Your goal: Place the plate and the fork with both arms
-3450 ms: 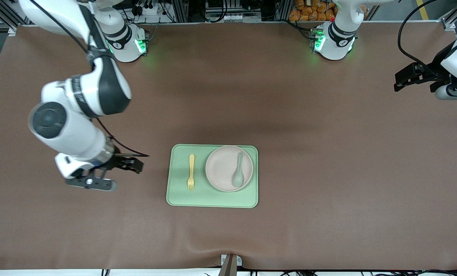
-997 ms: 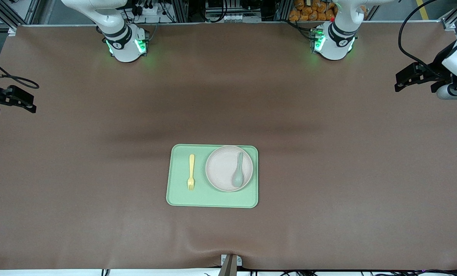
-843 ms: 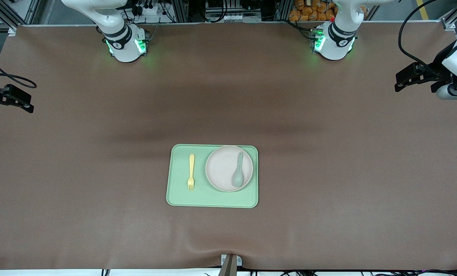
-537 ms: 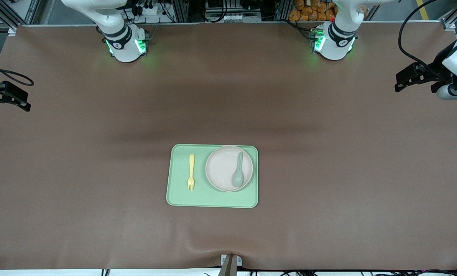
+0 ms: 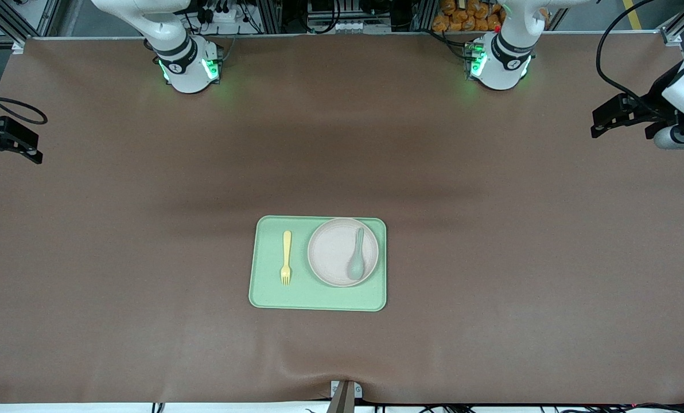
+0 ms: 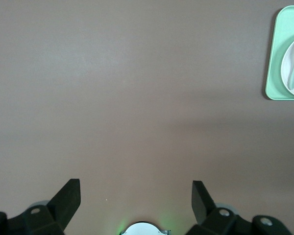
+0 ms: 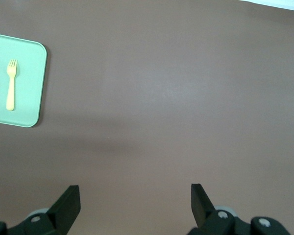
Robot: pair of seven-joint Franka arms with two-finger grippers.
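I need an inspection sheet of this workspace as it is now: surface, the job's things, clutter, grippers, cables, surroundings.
Surface: brown table cover, a small ripple at the edge nearest the front camera.
Job's things: plate on the green tray; fork on the tray beside the plate, toward the right arm's end.
Clutter: grey-green spoon lying in the plate.
Grippers: left gripper open, empty, over the table's left-arm end; right gripper open, empty, over the right-arm end.
Cables: black cable looping to the left arm's wrist; another at the right gripper.
Surroundings: metal framing and equipment past the bases.
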